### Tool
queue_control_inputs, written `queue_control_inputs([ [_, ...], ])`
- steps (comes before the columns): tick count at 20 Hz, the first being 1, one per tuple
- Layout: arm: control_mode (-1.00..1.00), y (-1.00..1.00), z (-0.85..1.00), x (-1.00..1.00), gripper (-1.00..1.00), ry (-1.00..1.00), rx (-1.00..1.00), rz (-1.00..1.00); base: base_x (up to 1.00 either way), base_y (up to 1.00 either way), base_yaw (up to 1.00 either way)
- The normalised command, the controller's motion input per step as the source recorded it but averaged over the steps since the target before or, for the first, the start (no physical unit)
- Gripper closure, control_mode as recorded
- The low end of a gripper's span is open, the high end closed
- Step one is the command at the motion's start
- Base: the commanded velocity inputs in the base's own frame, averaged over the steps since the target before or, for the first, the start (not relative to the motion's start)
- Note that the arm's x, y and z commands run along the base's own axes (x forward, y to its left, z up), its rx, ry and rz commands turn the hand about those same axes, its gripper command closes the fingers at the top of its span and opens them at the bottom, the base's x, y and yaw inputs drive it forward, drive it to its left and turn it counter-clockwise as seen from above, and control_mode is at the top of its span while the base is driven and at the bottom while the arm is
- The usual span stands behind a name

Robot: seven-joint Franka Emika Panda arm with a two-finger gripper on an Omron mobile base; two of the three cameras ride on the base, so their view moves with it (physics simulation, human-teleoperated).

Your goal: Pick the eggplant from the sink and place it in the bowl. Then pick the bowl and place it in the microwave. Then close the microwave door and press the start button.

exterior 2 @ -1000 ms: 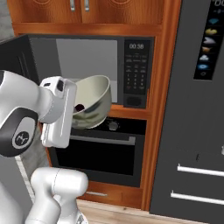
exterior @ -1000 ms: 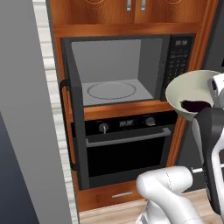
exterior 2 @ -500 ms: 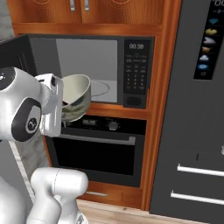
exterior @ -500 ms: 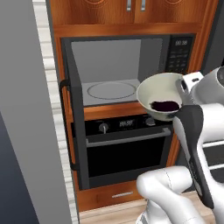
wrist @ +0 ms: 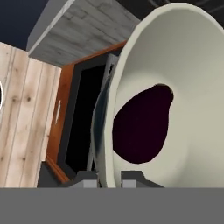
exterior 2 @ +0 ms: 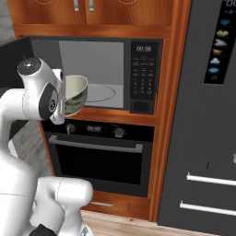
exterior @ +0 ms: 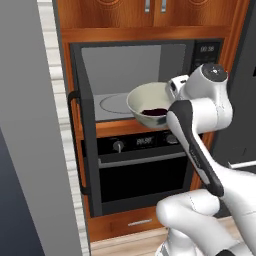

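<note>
My gripper [exterior: 171,96] is shut on the right rim of the cream bowl [exterior: 144,99], holding it in the air just in front of the open microwave [exterior: 131,66], over the lip of its cavity. The dark purple eggplant [exterior: 155,112] lies inside the bowl. In the hand view the bowl [wrist: 188,83] looms close with the eggplant [wrist: 140,127] on its bottom, and the gripper [wrist: 109,180] clamps the rim. From the right, the bowl [exterior 2: 76,92] shows past my wrist. The microwave door [exterior 2: 16,60] stands swung open to the left. The turntable [exterior: 111,105] is bare.
The keypad panel [exterior 2: 143,73] with its display is right of the cavity. A black oven [exterior: 142,170] with knobs and a horizontal handle sits below. A dark fridge front [exterior 2: 207,138] stands to the right. Wooden cabinets [exterior: 150,15] are above.
The arm has swung the bowl left and forward, from beside the keypad to the mouth of the microwave cavity, with the eggplant still inside.
</note>
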Motion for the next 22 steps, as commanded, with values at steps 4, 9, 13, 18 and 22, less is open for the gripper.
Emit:
queue_control_inputs([
  [4, -1.00, 0.04, -0.14, 1.00, 1.00, 0.08, 0.02, 0.00, 0.00, 0.00, 0.00],
  [9, -1.00, 0.15, -0.22, 1.00, 1.00, 0.01, 0.00, 0.00, 0.00, 0.00, 0.00],
  [13, -1.00, 0.08, -0.17, 1.00, 1.00, 0.00, 0.00, 0.00, 0.00, 0.00, 0.00],
  [18, -1.00, 0.00, -0.21, 1.00, 1.00, 0.00, 0.02, -0.02, 0.00, 0.00, 0.00],
  [22, -1.00, 0.00, -0.28, 0.94, 1.00, 0.00, 0.02, -0.04, 0.00, 0.00, 0.00],
])
